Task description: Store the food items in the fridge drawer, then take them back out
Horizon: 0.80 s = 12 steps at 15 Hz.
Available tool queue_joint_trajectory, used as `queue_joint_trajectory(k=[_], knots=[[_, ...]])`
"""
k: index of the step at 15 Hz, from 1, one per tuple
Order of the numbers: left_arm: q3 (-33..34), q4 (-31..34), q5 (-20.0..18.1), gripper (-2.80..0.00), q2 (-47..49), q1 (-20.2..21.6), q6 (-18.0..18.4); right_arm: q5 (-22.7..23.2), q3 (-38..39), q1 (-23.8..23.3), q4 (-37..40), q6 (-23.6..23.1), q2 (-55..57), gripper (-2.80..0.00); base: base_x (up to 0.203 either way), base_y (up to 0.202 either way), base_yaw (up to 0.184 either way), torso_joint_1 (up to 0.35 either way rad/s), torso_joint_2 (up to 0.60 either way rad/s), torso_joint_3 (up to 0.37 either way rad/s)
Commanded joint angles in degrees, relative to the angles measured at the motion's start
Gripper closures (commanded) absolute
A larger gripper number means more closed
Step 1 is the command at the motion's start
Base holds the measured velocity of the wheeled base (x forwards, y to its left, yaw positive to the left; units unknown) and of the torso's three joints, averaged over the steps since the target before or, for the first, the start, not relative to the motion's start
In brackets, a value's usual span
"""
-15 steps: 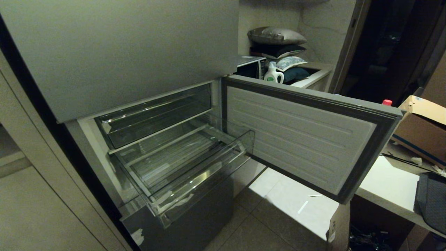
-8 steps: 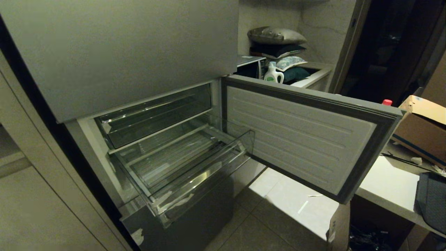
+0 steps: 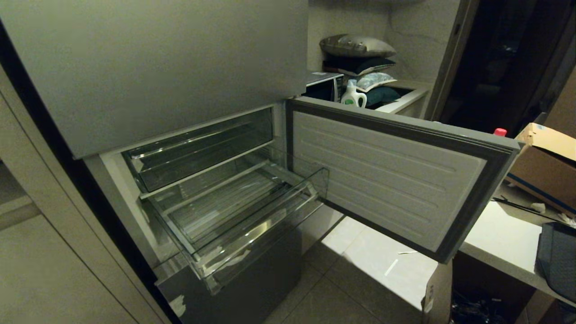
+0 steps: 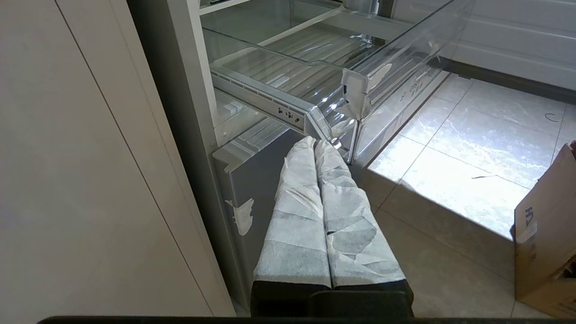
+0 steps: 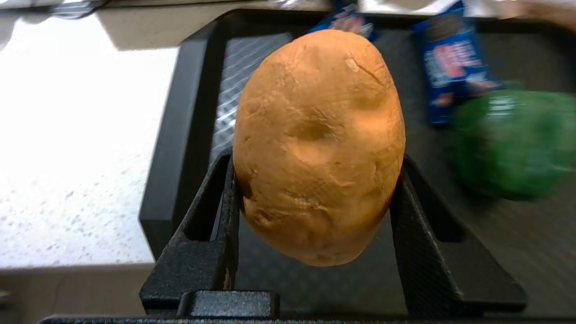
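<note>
Nothing is shifting in the head view compared with a second ago: the wide clear plastic fridge drawer with the ribbed floor (image 3: 234, 211) is still standing pulled out below the shallower clear bin (image 3: 198, 153), with the grey freezer door (image 3: 387, 175) swung open beside it, and neither arm is showing there. Off to one side, the right gripper (image 5: 315, 180) is clamping the tan-orange oval lump (image 5: 317, 144) between its black fingers (image 5: 211, 211), holding it over a black mesh tray (image 5: 180, 135) that sits on a pale speckled counter (image 5: 67, 135). A glossy dark-green rounded pepper (image 5: 513, 144) is lying in that tray, near a blue snack packet (image 5: 450, 63). The left gripper (image 4: 320, 143) is hanging parked by the drawer's near corner, its white-wrapped fingers (image 4: 297, 211) pressed together on nothing, above the tiled floor (image 4: 472, 148) and near a cardboard box (image 4: 549, 234).
</note>
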Motion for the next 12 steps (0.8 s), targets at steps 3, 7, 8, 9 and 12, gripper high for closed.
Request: queue_joint_trajectory(k=[3, 7, 8, 9, 12], knots=[[0.00, -0.01, 0.00, 0.00, 0.09, 0.00, -0.01, 2.81, -1.24, -0.05, -2.08, -0.05, 7.76, 0.00, 0.000, 0.000, 0.000, 0.000, 0.00, 0.000], [0.00, -0.01, -0.09, 0.00, 0.09, 0.00, -0.01, 2.83, -4.01, -1.17, -2.08, -0.25, 11.75, -2.80, 0.000, 0.000, 0.000, 0.000, 0.00, 0.000], [0.00, -0.01, 0.00, 0.00, 0.09, 0.00, -0.01, 2.83, -4.60, -1.45, -2.08, -0.21, 12.17, -2.80, 0.000, 0.000, 0.000, 0.000, 0.00, 0.000], [0.00, -0.01, 0.00, 0.00, 0.09, 0.00, -0.01, 2.83, -5.09, -1.70, -2.08, -0.15, 12.62, -2.80, 0.000, 0.000, 0.000, 0.000, 0.00, 0.000], [0.00, -0.01, 0.00, 0.00, 0.09, 0.00, -0.01, 2.83, -4.93, -1.81, -2.12, -0.03, 12.12, -2.80, 0.000, 0.000, 0.000, 0.000, 0.00, 0.000]])
